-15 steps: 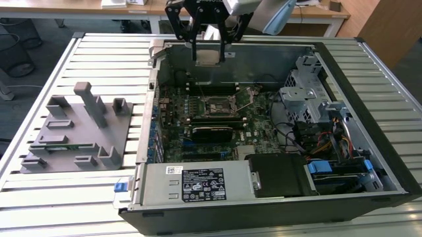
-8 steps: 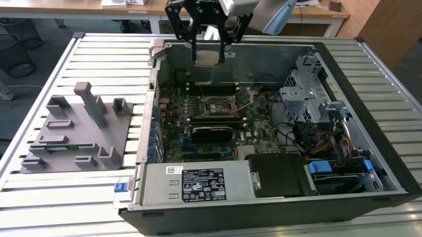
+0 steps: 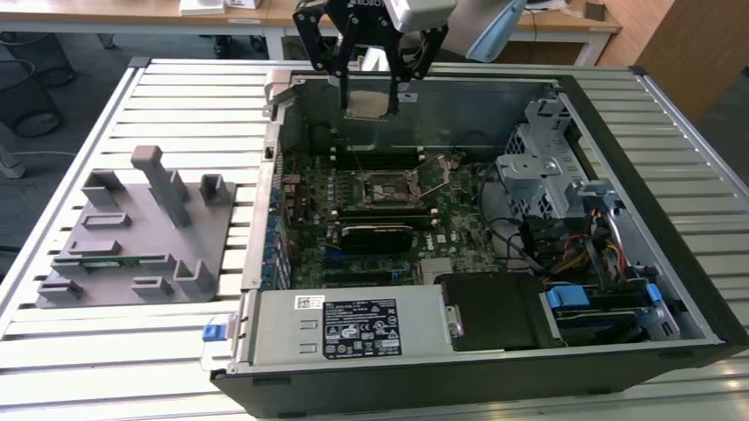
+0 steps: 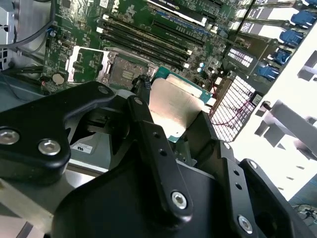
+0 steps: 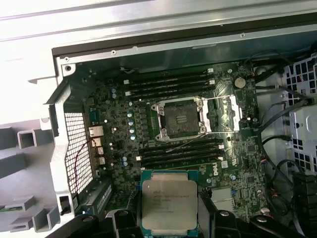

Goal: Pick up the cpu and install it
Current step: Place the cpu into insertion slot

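Observation:
My gripper (image 3: 372, 98) hangs above the inside of the open computer case (image 3: 655, 114), shut on the cpu (image 3: 372, 103), a flat square chip with a silver-grey top. In both wrist views the cpu (image 5: 168, 204) (image 4: 171, 106) sits between the black fingers (image 4: 148, 134), held level in the air. The open cpu socket (image 5: 181, 118) (image 3: 390, 184) lies on the green motherboard (image 3: 462, 241) below and ahead of the chip, its metal frame lifted to one side. In the second wrist view the socket (image 4: 124, 74) lies past the fingertips.
A grey holder fixture (image 3: 135, 232) stands on the slatted table at the exterior view's left, with a green memory stick (image 3: 117, 260) lying in it. Inside the case sit a drive cage (image 3: 550, 167), cables (image 3: 562, 250), a black shroud (image 3: 497, 307) and the power supply (image 3: 345, 326).

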